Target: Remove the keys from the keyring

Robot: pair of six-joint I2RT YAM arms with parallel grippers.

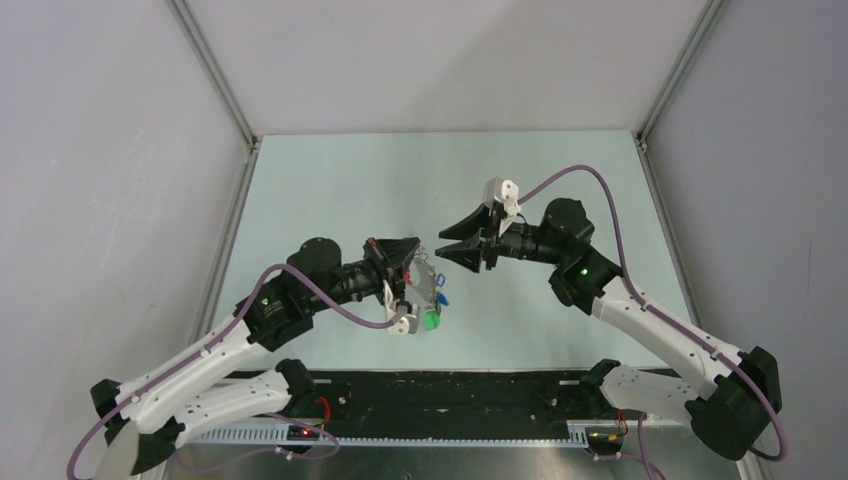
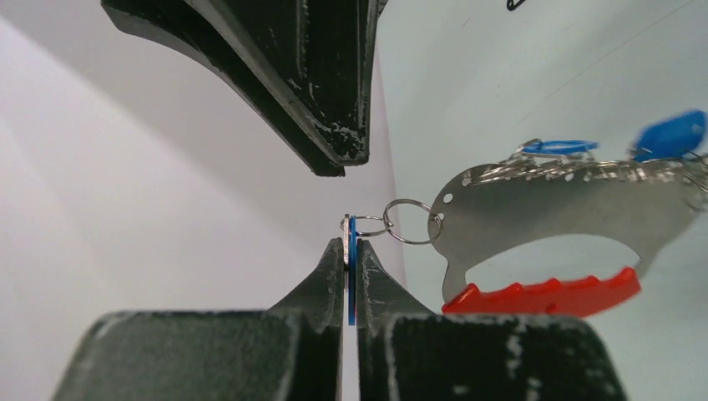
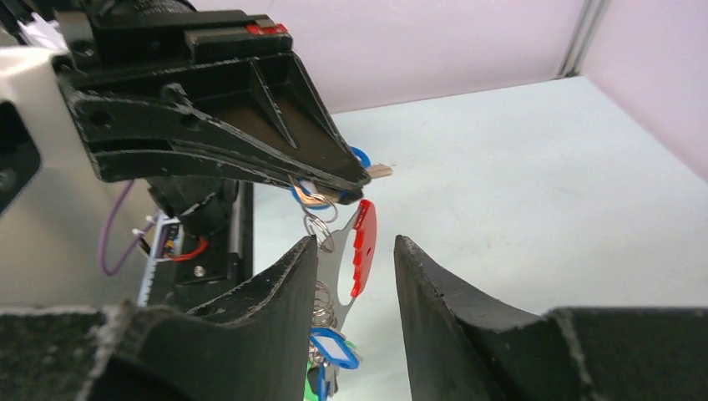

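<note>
My left gripper (image 1: 408,262) is shut on a thin silver key and its blue tag (image 2: 351,284), holding them above the table. From it hangs the keyring (image 1: 430,288): small wire rings (image 2: 409,221), a flat silver plate (image 2: 543,200) and a curved red plastic loop (image 2: 543,296). More keys with blue tags (image 2: 672,134) and a green tag (image 1: 432,320) hang below. My right gripper (image 1: 442,243) is open. In the right wrist view its gripper (image 3: 356,241) has its fingers either side of the red loop (image 3: 363,251) without touching it. A blue tag (image 3: 334,349) hangs lower.
White enclosure walls with aluminium posts (image 1: 215,70) close in the pale green table (image 1: 350,180) on the left, right and back. A black rail (image 1: 450,385) runs along the near edge between the arm bases.
</note>
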